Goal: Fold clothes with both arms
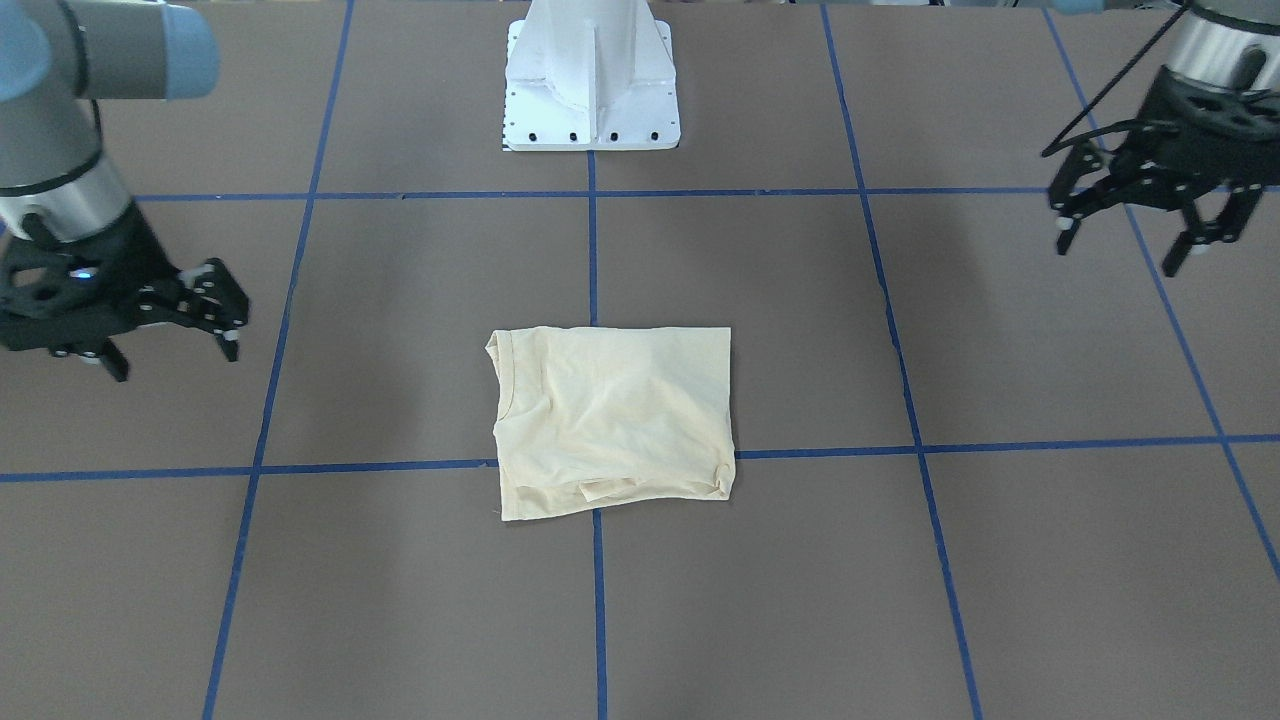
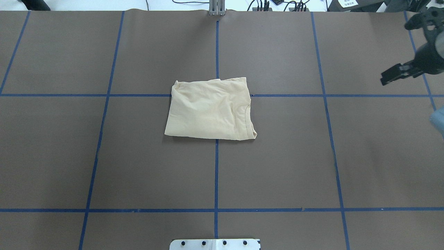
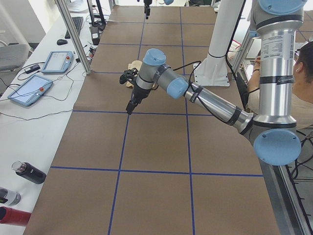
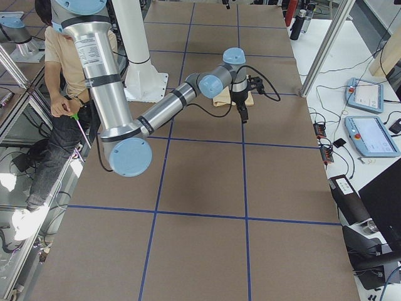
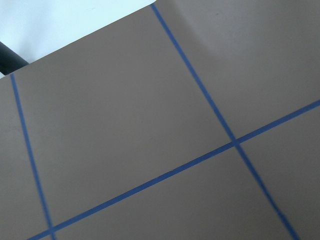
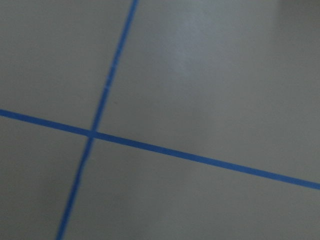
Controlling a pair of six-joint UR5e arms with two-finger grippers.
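The cream-yellow shirt [image 1: 615, 420] lies folded into a compact rectangle at the table's centre, collar edge on one side; it also shows in the overhead view [image 2: 211, 109]. Its print and label are hidden. My left gripper [image 1: 1120, 255] hangs open and empty above the table, far to the shirt's side. In the exterior left view [image 3: 129, 93] it partly hides the shirt. My right gripper [image 1: 175, 360] is open and empty on the opposite side, well clear of the shirt. One of its fingers [image 2: 395, 74] shows at the overhead view's right edge. Both wrist views show brown table and blue tape.
The white pedestal base [image 1: 592, 80] stands behind the shirt. Blue tape lines [image 2: 216, 173] grid the brown table. Control tablets [image 3: 29, 90] and bottles [image 3: 29, 172] lie on the bench along the table's far edge. A seated person [image 4: 69, 69] is beside the robot.
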